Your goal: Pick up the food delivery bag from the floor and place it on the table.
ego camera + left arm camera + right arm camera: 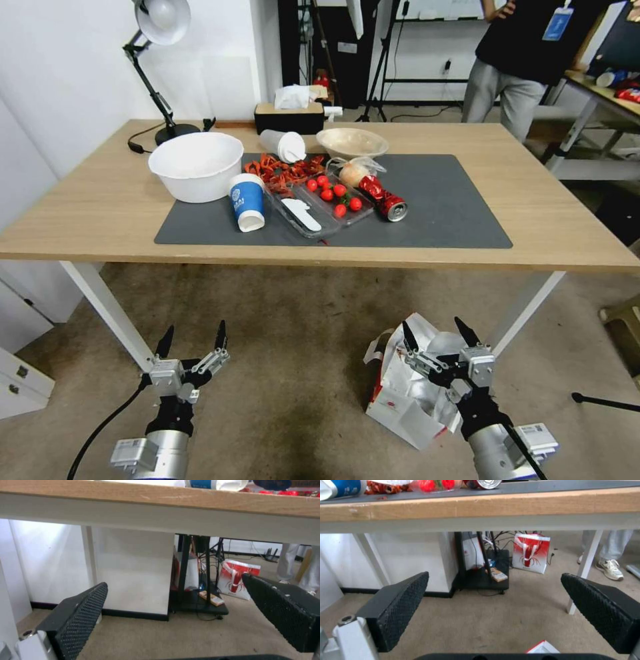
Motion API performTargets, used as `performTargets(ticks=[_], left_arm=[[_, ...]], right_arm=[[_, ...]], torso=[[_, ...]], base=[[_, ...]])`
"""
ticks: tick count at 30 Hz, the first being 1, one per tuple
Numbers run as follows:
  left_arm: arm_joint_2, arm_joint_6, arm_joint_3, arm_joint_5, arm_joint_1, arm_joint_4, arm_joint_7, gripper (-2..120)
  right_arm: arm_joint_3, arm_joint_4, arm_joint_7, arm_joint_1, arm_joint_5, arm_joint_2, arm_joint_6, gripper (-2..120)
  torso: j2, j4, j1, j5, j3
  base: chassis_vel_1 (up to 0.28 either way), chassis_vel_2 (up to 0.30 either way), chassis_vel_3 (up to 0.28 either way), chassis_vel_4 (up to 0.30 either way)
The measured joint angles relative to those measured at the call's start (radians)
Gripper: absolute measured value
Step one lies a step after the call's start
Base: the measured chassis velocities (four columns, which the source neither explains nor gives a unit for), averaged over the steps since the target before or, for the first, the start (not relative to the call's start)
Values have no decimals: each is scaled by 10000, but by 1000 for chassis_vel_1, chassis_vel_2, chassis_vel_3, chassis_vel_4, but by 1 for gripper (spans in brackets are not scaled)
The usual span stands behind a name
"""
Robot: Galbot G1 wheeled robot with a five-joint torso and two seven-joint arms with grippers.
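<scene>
Reach step: my right gripper [437,328] spread, empty, above bag [407,393] on floor [293,373]. Left gripper [192,335] spread, idle. Next: descend, pinch handle.

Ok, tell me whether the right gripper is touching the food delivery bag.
Cannot tell: in the head view the right gripper overlaps the food delivery bag, hiding any gap.
</scene>
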Motion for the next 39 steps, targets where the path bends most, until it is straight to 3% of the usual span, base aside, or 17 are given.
performTargets(ticks=[39], left_arm=[[-112,-65,76,75,-78,244,-2,100]], right_arm=[[21,-162,-51,39,86,-235,-6,100]], torso=[[-1701,0,-685,0,-1018]], base=[[0,0,0,0]])
